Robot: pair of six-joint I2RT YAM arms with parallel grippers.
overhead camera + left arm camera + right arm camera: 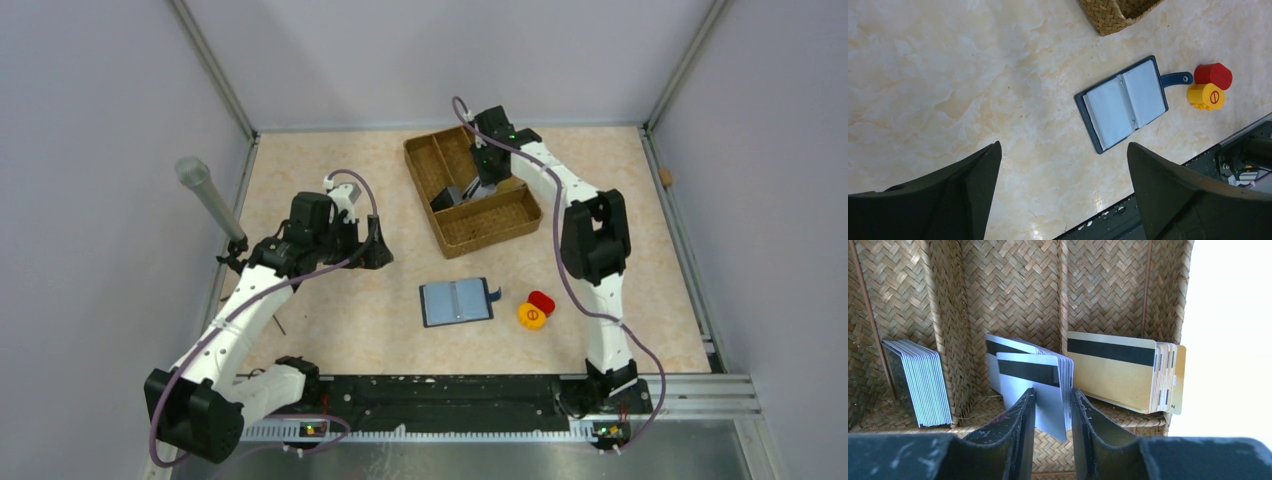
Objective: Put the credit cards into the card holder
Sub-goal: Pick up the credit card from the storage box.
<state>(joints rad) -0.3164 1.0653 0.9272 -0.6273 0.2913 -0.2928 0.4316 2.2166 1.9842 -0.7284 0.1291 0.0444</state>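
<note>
The card holder (456,302) lies open on the table, navy outside and pale blue-grey inside; it also shows in the left wrist view (1122,104). The credit cards stand in stacks in the brown woven tray (500,235). My right gripper (487,185) is down in the tray. In the right wrist view its fingers (1053,392) are closed against both sides of the grey credit cards (1048,385), and the front card sticks out from the stack. My left gripper (372,245) is open and empty above bare table left of the holder (1063,145).
Beside the grey stack stand a gold stack (1113,375) and a black stack (923,380), split by woven walls (950,315). A red piece (541,300) and a yellow piece (532,316) lie right of the holder. A grey cylinder (205,195) leans at the left wall.
</note>
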